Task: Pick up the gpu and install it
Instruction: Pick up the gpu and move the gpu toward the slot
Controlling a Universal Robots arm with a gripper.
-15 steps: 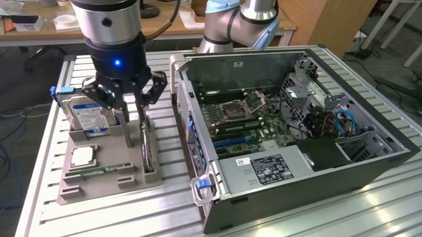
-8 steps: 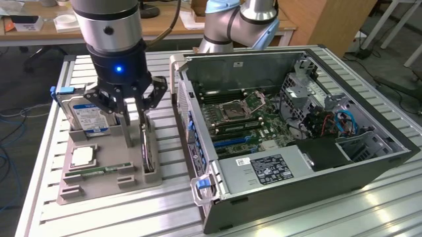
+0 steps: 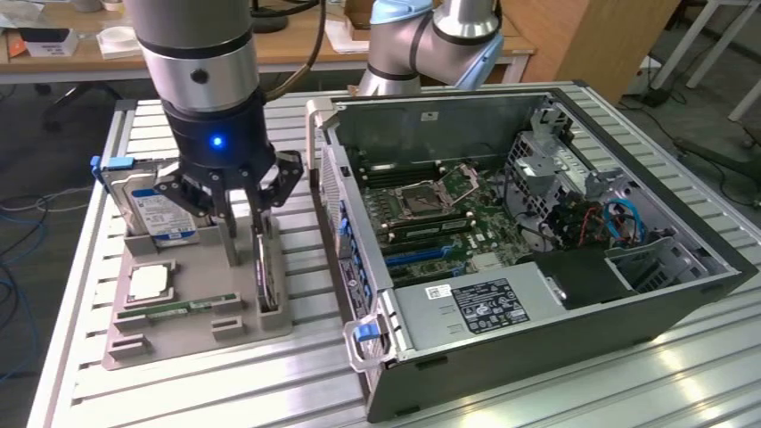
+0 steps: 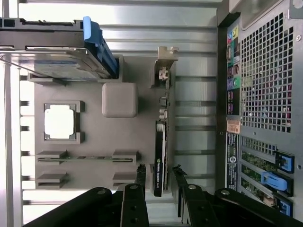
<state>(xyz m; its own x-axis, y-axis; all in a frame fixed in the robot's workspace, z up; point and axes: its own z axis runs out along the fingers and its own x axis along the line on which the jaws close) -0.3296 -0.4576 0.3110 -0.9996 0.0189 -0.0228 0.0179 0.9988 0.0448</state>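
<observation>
- Plainly, the gpu (image 3: 265, 276) stands on its long edge in a slot of the grey tray (image 3: 191, 334). In the exterior view the tray lies at 9 o'clock from the open computer case (image 3: 571, 330). The card is not yet lifted
- Within the tray, the hard drive (image 3: 152, 209) sits at about 10 o'clock from the card and the processor chip (image 3: 149, 283) at about 9 o'clock
- The card looks thin, stiff and light, so weight should be no trouble. It is likely fragile, though, with small parts on its faces that a hard squeeze could harm
- Its flat faces seem smooth, so a narrow pinch may slip or let the card swing if taken far off centre
- The safest hold is probably across the two flat faces at the upper edge, clear of the silver bracket (image 4: 165, 59) and of the lower edge resting in the slot
- The gripper (image 3: 244, 239) hangs directly over the card, released and spread wider than the card is thick
- In the wrist view its fingers (image 4: 140, 172) straddle the card toward the end away from the bracket, one on each side with a gap at both. It holds nothing and appears to touch nothing
</observation>
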